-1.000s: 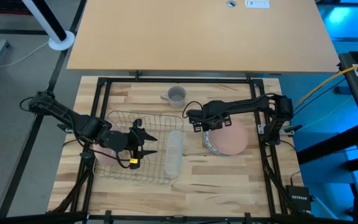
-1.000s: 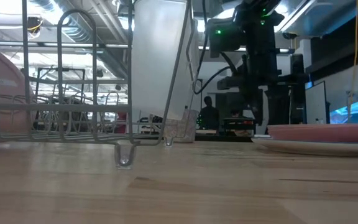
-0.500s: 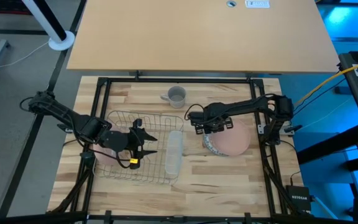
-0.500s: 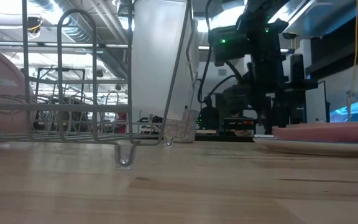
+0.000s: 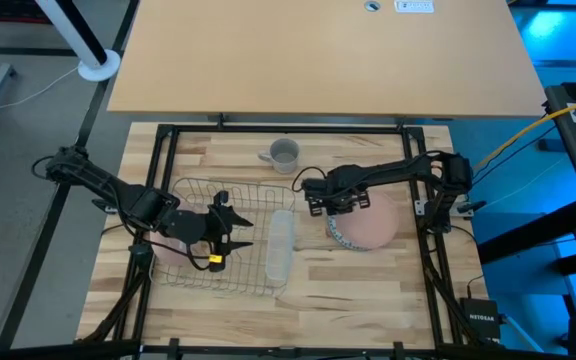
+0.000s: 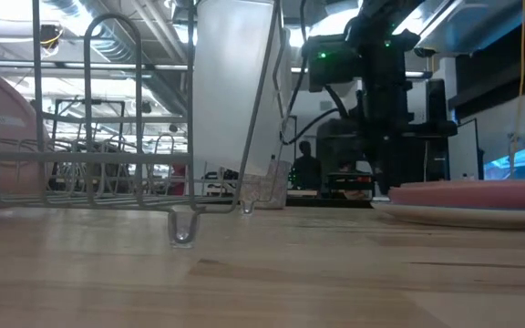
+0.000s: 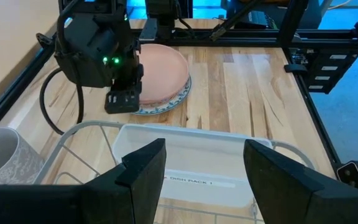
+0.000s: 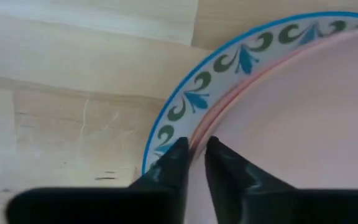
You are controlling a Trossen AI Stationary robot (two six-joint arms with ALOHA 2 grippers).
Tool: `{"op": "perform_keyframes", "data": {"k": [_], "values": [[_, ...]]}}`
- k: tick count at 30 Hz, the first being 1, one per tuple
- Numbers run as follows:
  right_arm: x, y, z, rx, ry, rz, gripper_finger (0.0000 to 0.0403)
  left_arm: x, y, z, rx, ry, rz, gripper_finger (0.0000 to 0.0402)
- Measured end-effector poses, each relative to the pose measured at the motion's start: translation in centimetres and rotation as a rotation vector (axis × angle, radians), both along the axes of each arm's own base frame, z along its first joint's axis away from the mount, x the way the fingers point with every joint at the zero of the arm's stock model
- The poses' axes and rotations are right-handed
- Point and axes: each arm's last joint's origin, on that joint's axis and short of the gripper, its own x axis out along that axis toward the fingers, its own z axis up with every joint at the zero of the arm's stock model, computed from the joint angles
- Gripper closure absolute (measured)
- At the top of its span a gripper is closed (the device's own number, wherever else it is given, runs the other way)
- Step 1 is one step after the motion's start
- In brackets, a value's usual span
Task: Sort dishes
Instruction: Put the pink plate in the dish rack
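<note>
**Right tool at the rim of the stacked plates**

A pink plate (image 5: 373, 227) lies flat on a patterned plate (image 8: 194, 99) with a white face and a blue-and-green leaf border; the two sit stacked on the wooden table (image 5: 368, 280), right of centre. In the low view the pink plate (image 6: 481, 193) rests on the wider white one as a low stack. A second pink plate (image 6: 3, 128) stands on edge at the left end of the wire rack (image 5: 203, 190), which lies on the left half of the table.

The right tool (image 5: 330, 203) is down at the left edge of the stack. In its wrist view the two dark fingers (image 8: 173, 165) are close together with only a narrow slit between them, set at the pink plate's rim where it meets the patterned border; whether they pinch the rim cannot be told.

The left tool (image 5: 226, 235) hangs over the rack, its fingers (image 7: 145, 168) part open and holding nothing. Beneath it a white plastic tray (image 7: 191, 162) stands at the rack's right end, and a label on it reads "DISH RACK 1".

A grey mug (image 5: 283, 153) stands upright on the table behind the rack. Near the table's right front corner a small black box (image 5: 480, 318) carries the word "NETGEAR".
</note>
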Motion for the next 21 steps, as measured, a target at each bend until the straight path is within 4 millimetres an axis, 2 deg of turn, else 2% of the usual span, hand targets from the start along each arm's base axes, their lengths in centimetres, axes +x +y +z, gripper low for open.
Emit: {"op": "perform_keyframes", "data": {"k": [4,10,14,21], "values": [[-0.08,0.01,0.00,0.000,0.009,0.010,0.0393,-0.03,0.02,-0.06,0.003,0.007,0.000,0.0194],[-0.10,0.03,0.00,0.012,0.009,0.023,0.0386,-0.13,0.07,-0.24,0.013,0.027,0.000,0.0194],[-0.09,0.09,0.00,0.028,0.007,0.029,0.0395,-0.13,0.06,-0.23,0.013,0.026,0.000,0.0194],[-0.16,0.32,0.02,0.115,0.004,0.070,0.0396,-0.12,0.07,-0.23,0.013,0.025,0.000,0.0194]]}}
